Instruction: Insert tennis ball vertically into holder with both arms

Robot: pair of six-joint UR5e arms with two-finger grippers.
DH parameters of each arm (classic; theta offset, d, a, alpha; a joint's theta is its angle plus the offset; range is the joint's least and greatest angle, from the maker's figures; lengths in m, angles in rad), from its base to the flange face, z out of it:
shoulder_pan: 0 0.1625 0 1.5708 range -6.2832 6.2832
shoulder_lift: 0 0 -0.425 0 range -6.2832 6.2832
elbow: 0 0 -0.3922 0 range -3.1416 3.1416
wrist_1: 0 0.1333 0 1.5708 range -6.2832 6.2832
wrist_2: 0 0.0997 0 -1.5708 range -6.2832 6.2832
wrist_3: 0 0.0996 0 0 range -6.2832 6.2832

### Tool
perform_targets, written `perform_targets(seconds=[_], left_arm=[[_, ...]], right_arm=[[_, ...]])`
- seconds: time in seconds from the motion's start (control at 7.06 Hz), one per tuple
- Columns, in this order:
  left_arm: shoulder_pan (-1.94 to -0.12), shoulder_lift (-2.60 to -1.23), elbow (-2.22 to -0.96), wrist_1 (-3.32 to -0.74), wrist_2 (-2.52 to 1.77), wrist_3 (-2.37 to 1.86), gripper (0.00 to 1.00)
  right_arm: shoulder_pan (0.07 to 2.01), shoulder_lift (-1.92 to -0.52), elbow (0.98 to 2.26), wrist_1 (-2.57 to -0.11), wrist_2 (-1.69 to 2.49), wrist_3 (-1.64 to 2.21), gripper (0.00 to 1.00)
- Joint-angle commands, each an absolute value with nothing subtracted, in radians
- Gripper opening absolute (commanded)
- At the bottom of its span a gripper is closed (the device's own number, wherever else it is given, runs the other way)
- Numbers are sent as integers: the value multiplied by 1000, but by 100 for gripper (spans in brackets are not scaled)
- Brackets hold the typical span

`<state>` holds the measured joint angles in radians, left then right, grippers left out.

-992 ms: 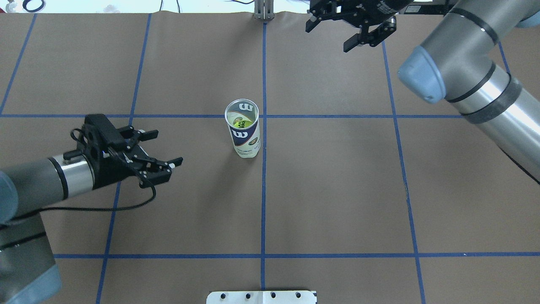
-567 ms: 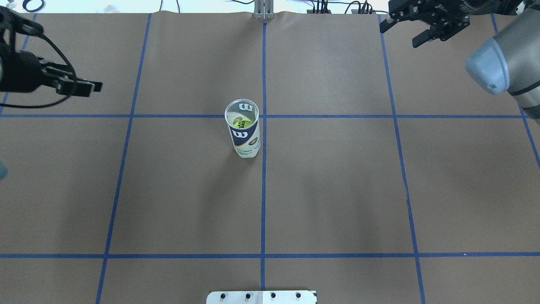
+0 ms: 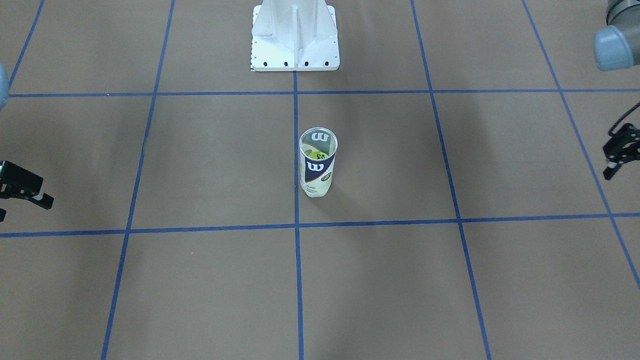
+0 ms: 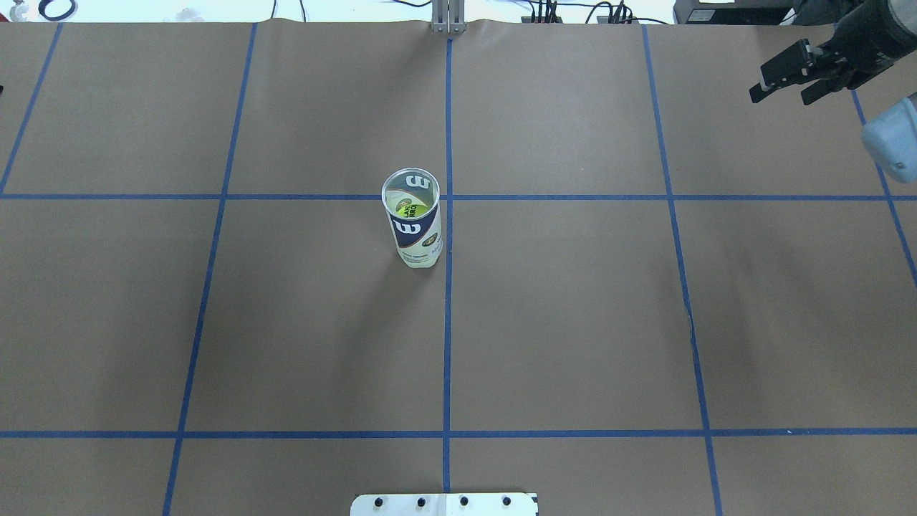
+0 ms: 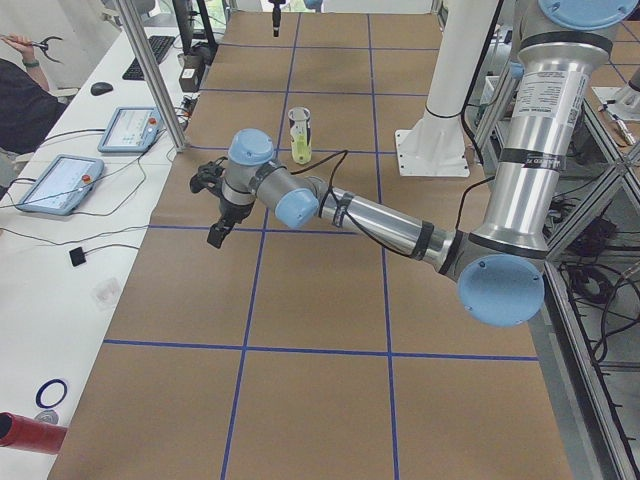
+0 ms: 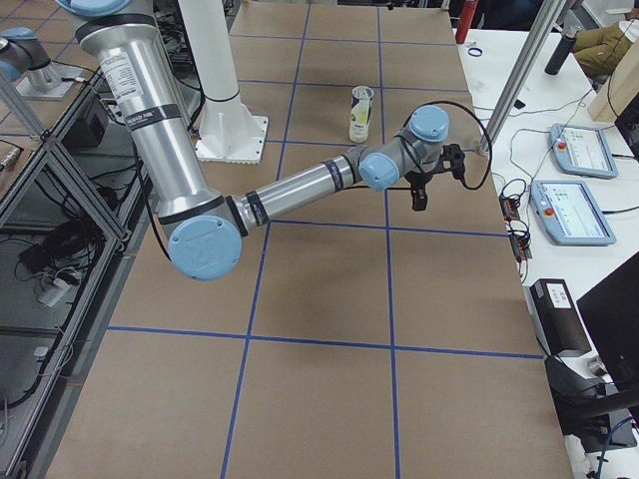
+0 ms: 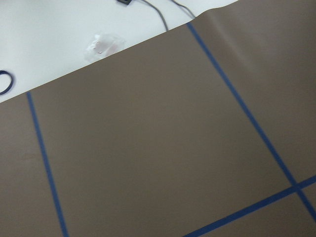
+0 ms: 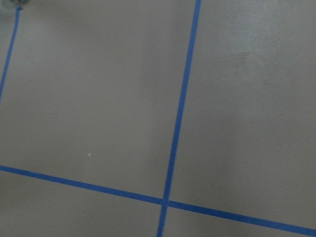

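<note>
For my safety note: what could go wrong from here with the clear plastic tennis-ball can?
The clear plastic tennis-ball can stands upright and unheld, with the yellow ball inside; the left gripper and the right gripper are far off. An arm sweeping inward could probably knock this tall narrow can over.

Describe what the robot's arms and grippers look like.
Both the left arm and right arm are silver tubes with grey housings, light-blue joint caps and black bands. The left gripper and right gripper are black, two-fingered, with small white marks and black cables.
</note>
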<state>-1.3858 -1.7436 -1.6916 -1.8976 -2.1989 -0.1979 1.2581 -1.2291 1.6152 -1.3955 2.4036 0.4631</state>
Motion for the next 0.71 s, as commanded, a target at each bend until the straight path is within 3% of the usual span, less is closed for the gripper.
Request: perform_targets(seconds=[0.0, 0.14, 0.57], left_arm=[[-1495, -1762, -1652, -1635, -2235, -81, 99], [-1538, -1764, -1629, -1568, -2230, 165, 99], [-1597, -1737, -1545, -1480, -2233, 334, 100]], right_arm=[[1290, -1278, 1605, -1687, 2256, 31, 99], [1319, -1323, 1600, -1728, 2225, -82, 99], [1485, -1406, 1591, -1723, 2247, -113, 99]])
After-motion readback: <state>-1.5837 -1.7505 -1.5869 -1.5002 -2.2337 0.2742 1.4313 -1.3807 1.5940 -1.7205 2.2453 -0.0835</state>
